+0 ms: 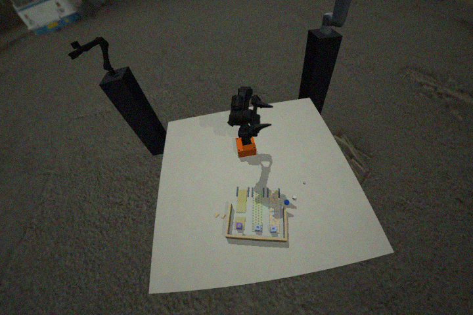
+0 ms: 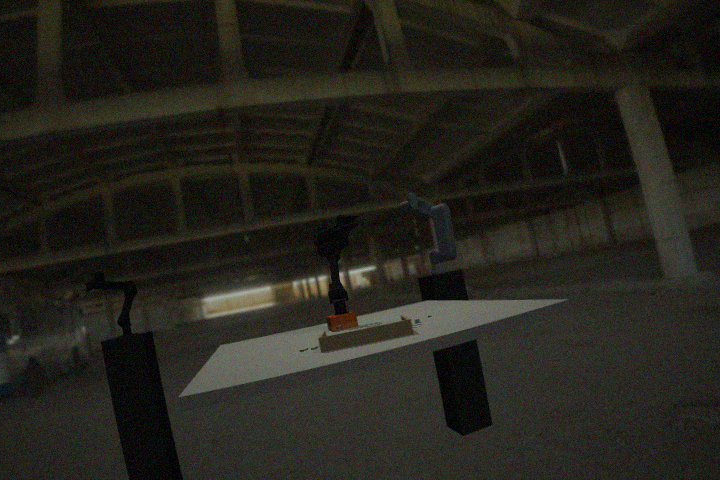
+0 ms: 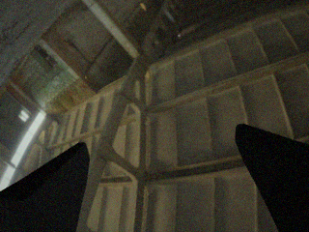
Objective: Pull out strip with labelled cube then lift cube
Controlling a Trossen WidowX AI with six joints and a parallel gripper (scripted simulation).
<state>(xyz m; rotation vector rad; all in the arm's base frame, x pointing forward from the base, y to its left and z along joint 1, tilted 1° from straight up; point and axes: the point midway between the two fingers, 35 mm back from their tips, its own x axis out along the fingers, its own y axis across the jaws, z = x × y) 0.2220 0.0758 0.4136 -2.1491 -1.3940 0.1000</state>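
My gripper [image 1: 271, 115] [image 3: 162, 142] is open and empty, raised high above its orange base, away from the strips. In the top view, three strips lie side by side. The left yellow strip [image 1: 241, 200] shows a gap before a short piece [image 1: 240, 220] bearing a purple cube [image 1: 238, 225]. The middle green-dotted strip [image 1: 257, 211] looks unbroken and carries a light blue cube [image 1: 258, 227] at its near end. The right cream strip [image 1: 274, 220] seems broken around its middle, partly under shadow, with another light blue cube [image 1: 273, 228]. The cube markings are too small to read.
A wooden three-sided frame [image 1: 257, 237] [image 2: 366, 337] surrounds the cube ends. Short dark rails stand beside the strips' far ends. A blue round piece [image 1: 286, 201] and small white bits lie right; two tan bits lie left. Two other arms stand on dark pillars beyond the table.
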